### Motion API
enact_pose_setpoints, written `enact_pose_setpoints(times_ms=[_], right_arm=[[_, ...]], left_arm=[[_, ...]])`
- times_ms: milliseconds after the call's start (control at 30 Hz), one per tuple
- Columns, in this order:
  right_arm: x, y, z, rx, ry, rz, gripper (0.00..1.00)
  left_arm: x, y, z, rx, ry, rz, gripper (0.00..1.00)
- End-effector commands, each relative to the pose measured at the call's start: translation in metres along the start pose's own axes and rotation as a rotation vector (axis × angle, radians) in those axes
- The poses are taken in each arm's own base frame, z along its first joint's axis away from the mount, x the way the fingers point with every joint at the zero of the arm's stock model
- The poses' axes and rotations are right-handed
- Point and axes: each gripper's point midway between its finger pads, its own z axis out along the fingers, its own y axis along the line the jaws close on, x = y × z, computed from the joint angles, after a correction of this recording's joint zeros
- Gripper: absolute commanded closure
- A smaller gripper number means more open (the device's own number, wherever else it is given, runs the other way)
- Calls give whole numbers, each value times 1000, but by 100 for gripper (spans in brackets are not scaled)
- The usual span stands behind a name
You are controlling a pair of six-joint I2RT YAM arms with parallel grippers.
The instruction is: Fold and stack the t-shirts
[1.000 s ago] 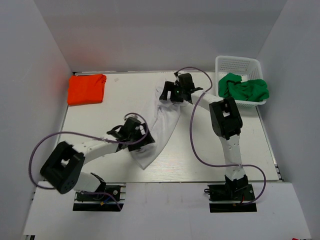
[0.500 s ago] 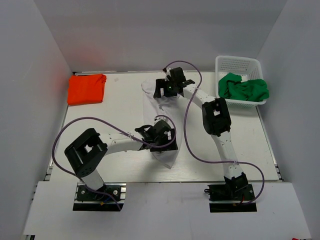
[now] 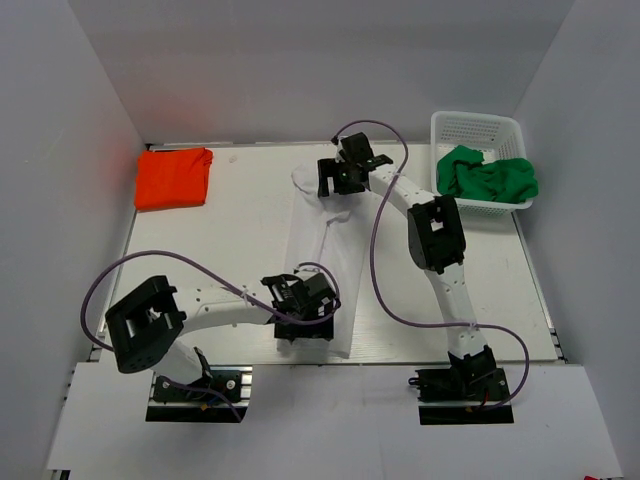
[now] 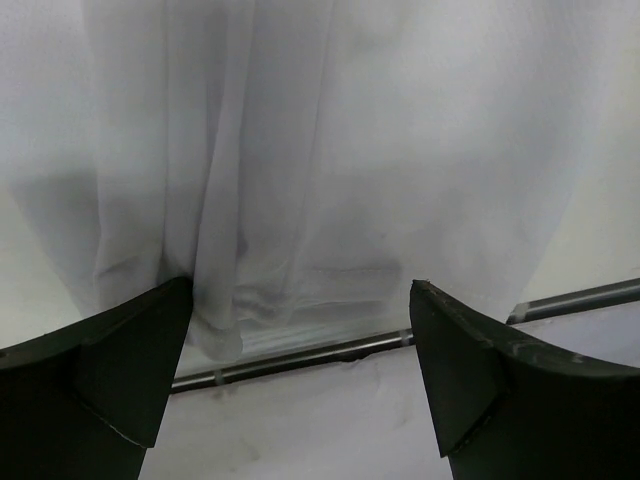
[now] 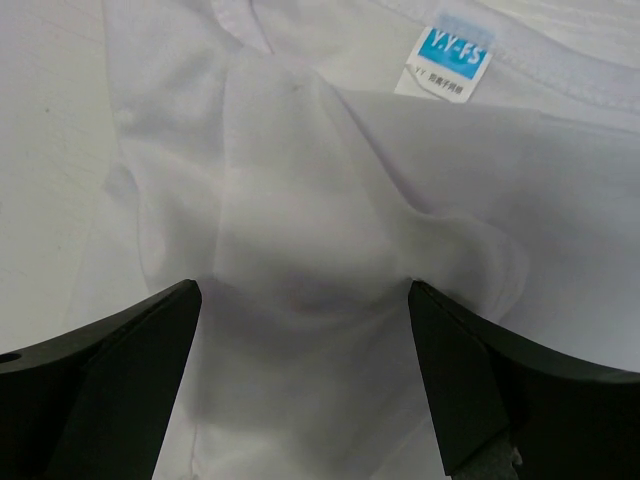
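Observation:
The white t-shirt lies stretched in a long strip from the far middle of the table to its near edge. My left gripper is open over the shirt's near hem. In the left wrist view the gripper has its jaws wide apart and the cloth lies just beyond them. My right gripper is open over the collar end. In the right wrist view the gripper straddles bunched cloth below the neck label. The orange t-shirt lies folded at the far left. The green t-shirt lies crumpled in the basket.
The white mesh basket stands at the far right corner. White walls enclose the table on three sides. The metal rail of the table's near edge runs just under the shirt's hem. Purple cables loop from both arms.
My left gripper has moved from mid-table to the near edge, dragging the shirt's lower end along. The shirt has gone from a diagonal strip to a straighter near-far one. The right gripper has barely moved.

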Motion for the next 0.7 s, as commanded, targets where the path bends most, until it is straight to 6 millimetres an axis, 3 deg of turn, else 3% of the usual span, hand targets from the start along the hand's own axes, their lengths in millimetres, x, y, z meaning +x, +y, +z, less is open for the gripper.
enact_pose_setpoints(times_ms=[0, 67, 100, 167, 200, 233, 300, 333, 367, 467, 533, 567, 667], right_arm=[[-36, 6, -49, 27, -77, -72, 10], [-34, 10, -60, 30, -80, -83, 10], [-43, 17, -77, 21, -111, -105, 10], [-37, 19, -81, 25, -111, -114, 10], [-48, 27, -98, 17, -149, -127, 10], [-31, 24, -94, 32, -112, -121, 10], [-26, 28, -108, 45, -114, -110, 10], [-7, 25, -104, 53, -77, -87, 10], [-4, 28, -113, 47, -82, -80, 10], [48, 30, -108, 22, -25, -43, 10], [57, 40, -112, 0, -22, -25, 10], [78, 38, -107, -6, 15, -17, 10], [94, 44, -105, -29, 37, -16, 10]], left_arm=[[-3, 6, -16, -44, -48, 1, 0], [-13, 4, -25, -57, -91, 19, 0], [-23, 6, -30, -74, -144, 17, 0], [-44, 6, -39, -90, -242, 17, 0], [-51, 4, -44, -87, -276, 21, 0], [-61, 4, -50, -78, -317, 4, 0], [-77, 6, -56, -67, -384, -12, 0], [-87, 5, -60, -42, -433, -25, 0], [-93, 6, -63, -41, -472, -19, 0], [-118, 8, -64, -17, -530, 11, 0], [-131, 20, -58, -34, -531, 11, 0], [-135, 22, -56, -19, -527, 8, 0], [-153, 38, -46, -20, -521, -18, 0]])
